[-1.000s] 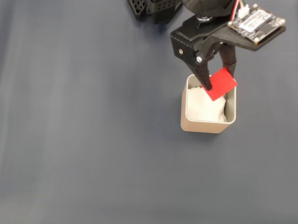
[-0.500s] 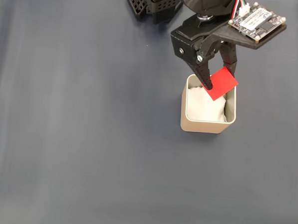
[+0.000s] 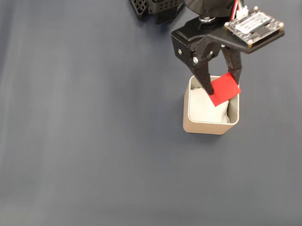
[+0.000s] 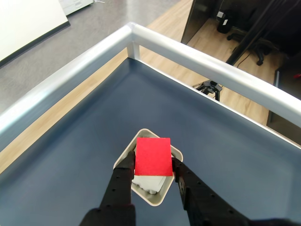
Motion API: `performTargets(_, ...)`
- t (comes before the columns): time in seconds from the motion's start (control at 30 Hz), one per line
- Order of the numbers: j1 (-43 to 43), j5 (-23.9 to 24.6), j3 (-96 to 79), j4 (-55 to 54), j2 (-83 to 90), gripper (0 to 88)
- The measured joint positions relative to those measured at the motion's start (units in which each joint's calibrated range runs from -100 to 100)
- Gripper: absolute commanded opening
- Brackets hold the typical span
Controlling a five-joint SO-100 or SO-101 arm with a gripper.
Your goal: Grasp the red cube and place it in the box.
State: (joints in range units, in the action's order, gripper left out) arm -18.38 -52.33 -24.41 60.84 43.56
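So the claw (image 3: pixel 224 84) is clamped on the red cube (image 3: pixel 225 88), one black finger on each side of it, and the cube hangs tilted right over the open top of the box (image 3: pixel 209 127). In the fixed view the cube overlaps the box's far right corner, and it's above the rim rather than down inside. The white crumpled lining (image 3: pixel 204 109) in the box shows to the left of and below the cube.

The box sits on the dark blue-grey worktop (image 3: pixel 78 139), toward the far edge and a bit right of centre in the fixed view, close to the arm's black base (image 3: pixel 154 4) at the top edge. A circuit board (image 3: pixel 254 26) with a few wires rides on the arm just above the claw.

The wrist view tells the same story from the other side: the red cube (image 4: pixel 153 156) is pinched between the two black fingers (image 4: pixel 123 174), and the box (image 4: pixel 153 197) is directly behind it, turned corner-on like a diamond. Can't tell from this angle how much gap there is between cube and lining. The worktop (image 4: pixel 211 136) has a raised silver metal rail (image 4: pixel 197 59) running round its far corner, with wood floor (image 4: pixel 167 23) beyond it.
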Motion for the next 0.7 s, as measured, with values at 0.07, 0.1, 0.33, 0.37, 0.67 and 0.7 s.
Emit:
performTargets(0.07,0.3,0.9,0.0,-1.0,0.0,43.7)
performTargets(0.1,0.5,1.6,0.0,-1.5,0.0,44.9)
performTargets(0.33,0.6,2.3,0.0,-2.3,0.0,50.6)
performTargets(0.37,0.7,2.3,0.0,-2.3,0.0,51.2)
performTargets(0.67,0.7,2.6,0.0,-2.3,0.0,54.7)
performTargets(0.7,0.7,2.6,0.0,-2.3,0.0,55.0)
